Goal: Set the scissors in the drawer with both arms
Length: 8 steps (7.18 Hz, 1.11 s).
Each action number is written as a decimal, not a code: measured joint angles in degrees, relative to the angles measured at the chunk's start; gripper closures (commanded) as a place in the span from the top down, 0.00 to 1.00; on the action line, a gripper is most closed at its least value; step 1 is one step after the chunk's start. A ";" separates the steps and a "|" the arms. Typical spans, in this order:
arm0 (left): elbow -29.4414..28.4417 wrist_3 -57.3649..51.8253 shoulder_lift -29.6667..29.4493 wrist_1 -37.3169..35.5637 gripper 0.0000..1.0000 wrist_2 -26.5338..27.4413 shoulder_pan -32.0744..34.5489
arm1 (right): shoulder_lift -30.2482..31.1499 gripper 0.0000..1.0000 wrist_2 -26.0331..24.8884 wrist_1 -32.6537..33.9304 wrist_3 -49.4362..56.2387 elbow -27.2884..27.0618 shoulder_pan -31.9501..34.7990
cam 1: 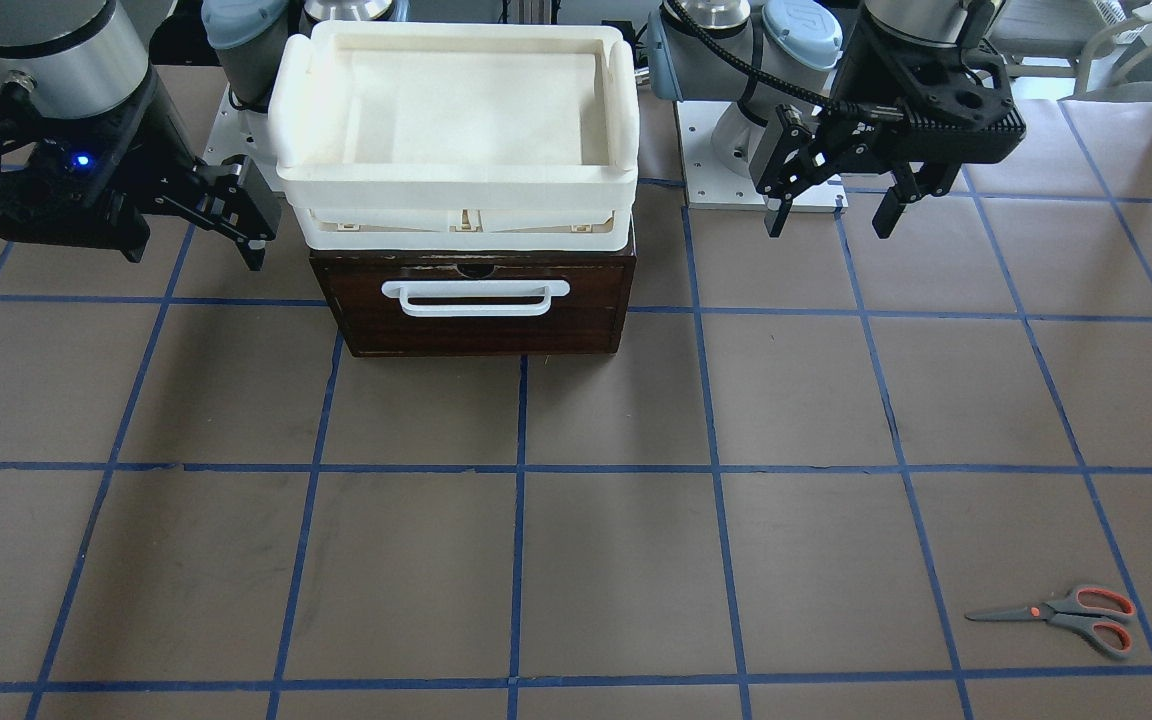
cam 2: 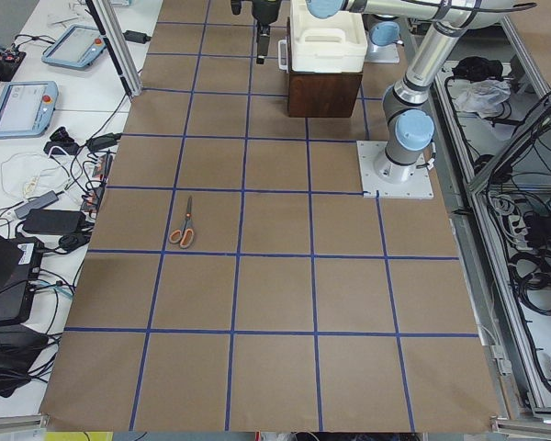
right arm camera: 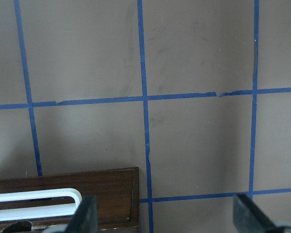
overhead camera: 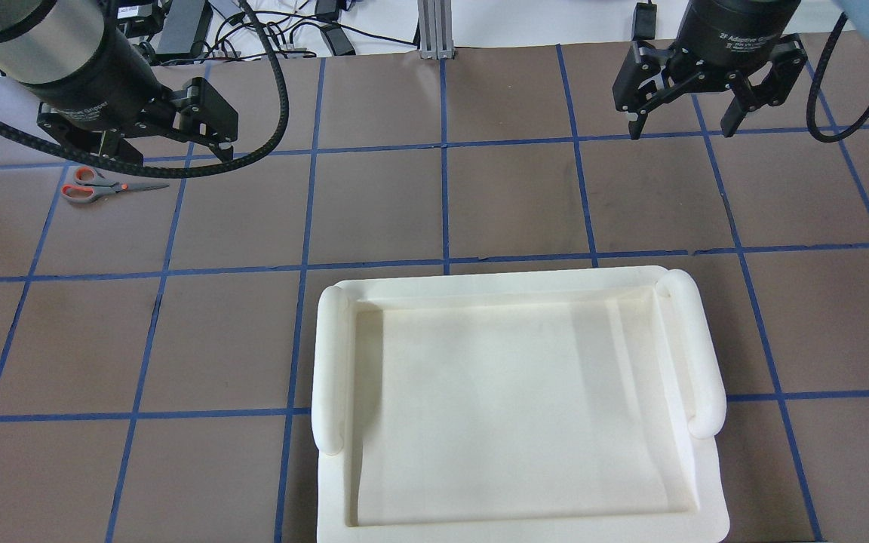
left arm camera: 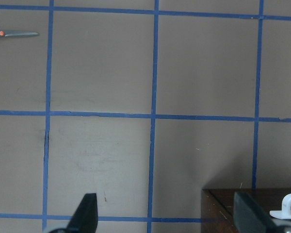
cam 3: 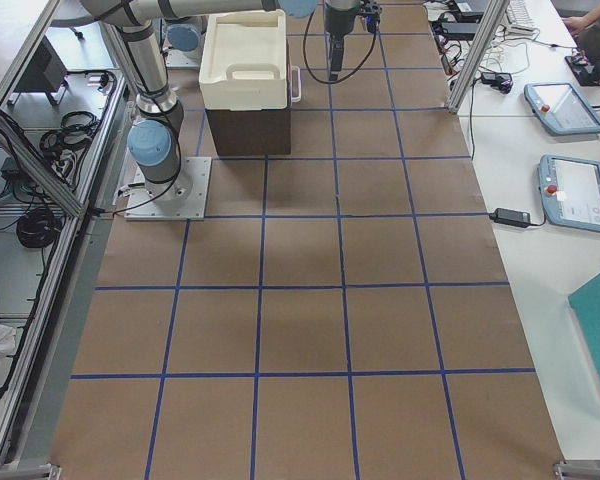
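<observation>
The scissors (cam 1: 1061, 612) lie flat on the brown table, far from the robot on its left side; they also show in the overhead view (overhead camera: 99, 186) and at the top left of the left wrist view (left arm camera: 14, 34). The dark brown drawer (cam 1: 476, 310) is shut, its white bar handle (cam 1: 476, 297) facing the operators' side. My left gripper (cam 1: 829, 228) is open and empty above the table beside the drawer. My right gripper (cam 1: 194, 252) is open and empty on the drawer's other side. Each wrist view shows a drawer corner (left arm camera: 252, 208) (right arm camera: 63, 194).
A cream-white plastic tray (cam 1: 451, 110) sits on top of the drawer unit and fills the near part of the overhead view (overhead camera: 517, 400). Blue tape lines grid the brown table. Cables and tablets lie past the table's far edge (cam 2: 37, 101).
</observation>
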State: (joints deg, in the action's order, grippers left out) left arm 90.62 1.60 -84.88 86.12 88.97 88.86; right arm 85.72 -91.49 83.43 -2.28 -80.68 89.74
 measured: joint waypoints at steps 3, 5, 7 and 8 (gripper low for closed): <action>0.01 -0.06 0.10 0.01 1.00 0.15 -0.03 | -0.13 1.00 -0.28 0.59 0.70 0.02 -0.32; 0.17 -2.96 -0.25 -0.03 1.00 0.15 -0.36 | -0.25 1.00 -0.56 1.19 0.61 -0.08 -0.83; 1.43 -14.90 -2.86 -0.67 1.00 -0.17 -4.92 | 0.32 1.00 -1.22 1.79 -0.41 -0.09 -1.69; 2.85 -23.91 -4.95 -1.26 1.00 -0.55 -8.64 | 0.85 1.00 -1.43 3.01 -2.93 -0.09 -1.74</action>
State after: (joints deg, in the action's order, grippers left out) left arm 93.47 -22.31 -89.83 84.87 88.42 80.22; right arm 86.56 -92.92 86.44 -5.21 -80.78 88.00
